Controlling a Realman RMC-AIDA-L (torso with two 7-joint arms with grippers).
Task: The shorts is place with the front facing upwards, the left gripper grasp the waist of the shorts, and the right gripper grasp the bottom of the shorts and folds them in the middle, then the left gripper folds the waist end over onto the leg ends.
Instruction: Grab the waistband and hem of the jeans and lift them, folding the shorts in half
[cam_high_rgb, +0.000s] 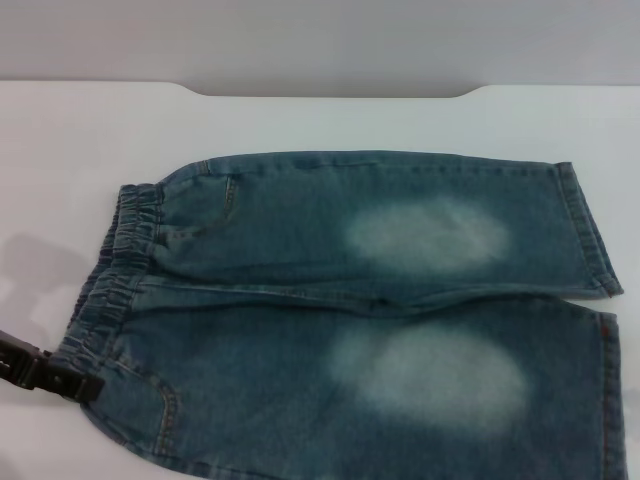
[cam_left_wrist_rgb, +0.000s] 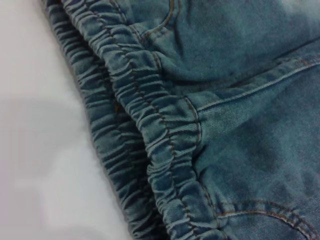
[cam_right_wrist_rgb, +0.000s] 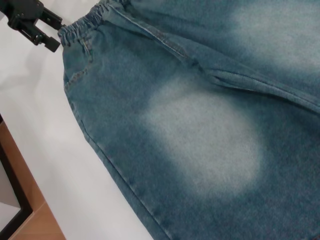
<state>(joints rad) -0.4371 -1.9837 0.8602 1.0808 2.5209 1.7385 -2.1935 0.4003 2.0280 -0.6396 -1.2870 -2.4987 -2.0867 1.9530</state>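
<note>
The shorts (cam_high_rgb: 380, 300) lie flat on the white table, front up, with a pale faded oval on each leg. The gathered waist end (cam_high_rgb: 110, 270) is at the left and fills the left wrist view as ruffled elastic (cam_left_wrist_rgb: 150, 125). The leg ends (cam_high_rgb: 590, 230) are at the right, and the nearer hem runs off the frame edge. My left gripper (cam_high_rgb: 95, 385) hangs low at the near corner of the waistband, just beside the fabric. In the right wrist view it (cam_right_wrist_rgb: 59, 36) shows open, with a gap between its fingers and nothing in them. The right gripper is out of view.
Bare white table (cam_high_rgb: 60, 150) surrounds the shorts at the left and back. A grey recess (cam_high_rgb: 330, 60) cuts into the far edge. Past the table's near edge the right wrist view shows a black frame and wood-coloured floor (cam_right_wrist_rgb: 20, 210).
</note>
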